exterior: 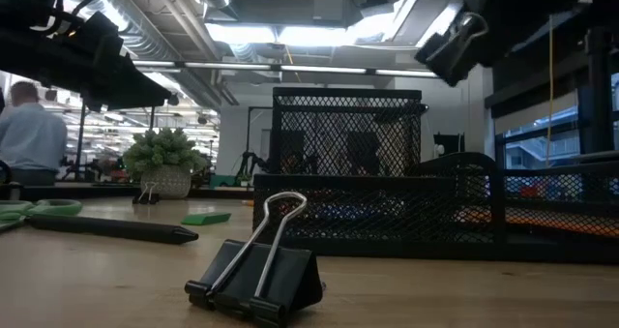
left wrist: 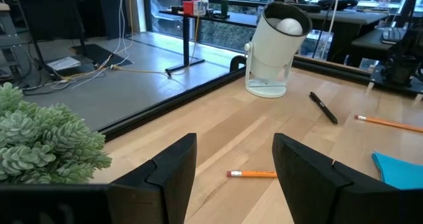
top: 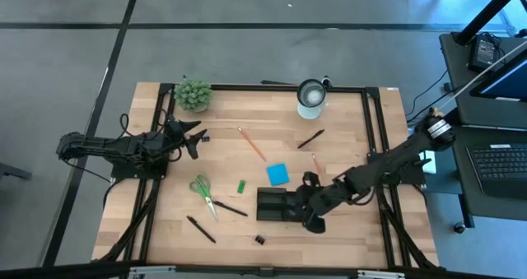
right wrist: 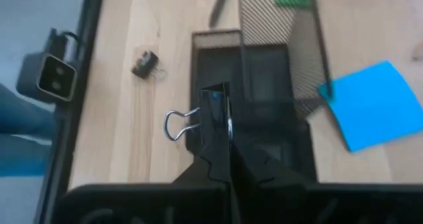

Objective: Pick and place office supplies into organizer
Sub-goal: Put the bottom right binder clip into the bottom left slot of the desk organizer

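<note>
Right hand (right wrist: 221,128) pinching binder clip (right wrist: 213,115) above organizer (right wrist: 254,78): place step. Next, judged: lower into compartment, release. Left hand (left wrist: 234,168) part open, idle near plant (left wrist: 43,141).

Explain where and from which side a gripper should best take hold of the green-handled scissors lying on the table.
Probably best grip the scissors at the narrow neck between the green loops and the blades, coming straight down from above. They lie flat on the table, so fingers can straddle only the thin middle; the loops look too wide.
</note>
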Robot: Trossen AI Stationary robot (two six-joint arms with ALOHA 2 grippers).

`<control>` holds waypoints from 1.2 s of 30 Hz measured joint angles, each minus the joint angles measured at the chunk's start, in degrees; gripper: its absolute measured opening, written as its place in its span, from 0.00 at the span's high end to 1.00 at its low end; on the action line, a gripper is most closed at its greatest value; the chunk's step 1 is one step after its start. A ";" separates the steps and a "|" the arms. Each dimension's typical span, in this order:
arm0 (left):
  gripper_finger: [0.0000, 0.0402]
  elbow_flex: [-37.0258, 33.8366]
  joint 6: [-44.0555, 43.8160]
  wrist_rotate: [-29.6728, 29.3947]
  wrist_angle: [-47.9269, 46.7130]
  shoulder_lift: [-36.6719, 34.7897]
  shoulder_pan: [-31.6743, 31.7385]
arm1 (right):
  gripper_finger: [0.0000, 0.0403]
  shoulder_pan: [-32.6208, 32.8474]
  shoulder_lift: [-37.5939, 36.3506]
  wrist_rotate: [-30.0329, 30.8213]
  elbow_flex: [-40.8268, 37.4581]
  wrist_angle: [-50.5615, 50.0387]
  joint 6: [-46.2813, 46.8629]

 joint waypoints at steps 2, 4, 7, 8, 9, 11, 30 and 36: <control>0.52 0.00 0.00 0.00 0.00 0.00 0.01 | 1.00 -0.11 1.28 -0.24 0.00 3.11 -1.05; 0.52 0.00 0.02 0.00 0.00 0.00 0.00 | 1.00 -0.11 2.61 -0.29 0.00 5.31 -1.82; 0.52 0.01 0.02 0.00 0.00 0.00 0.02 | 1.00 -0.11 4.94 -0.34 0.00 7.63 -2.34; 0.52 0.02 0.02 0.00 0.00 0.00 0.02 | 1.00 -0.11 5.77 -0.32 0.00 8.20 -2.34; 0.52 0.00 0.02 0.00 0.00 0.00 0.01 | 1.00 -0.14 6.58 -0.25 0.00 8.69 -2.30; 0.52 0.02 0.02 0.00 0.00 0.00 0.02 | 1.00 -0.40 8.36 -0.21 0.00 8.94 -2.02; 0.52 0.00 0.02 0.02 0.00 0.00 0.00 | 0.99 -1.27 15.41 -0.14 0.07 14.50 -0.81; 0.52 0.00 0.02 0.02 0.00 0.00 0.02 | 0.99 -1.27 15.41 -0.09 0.09 14.25 -0.83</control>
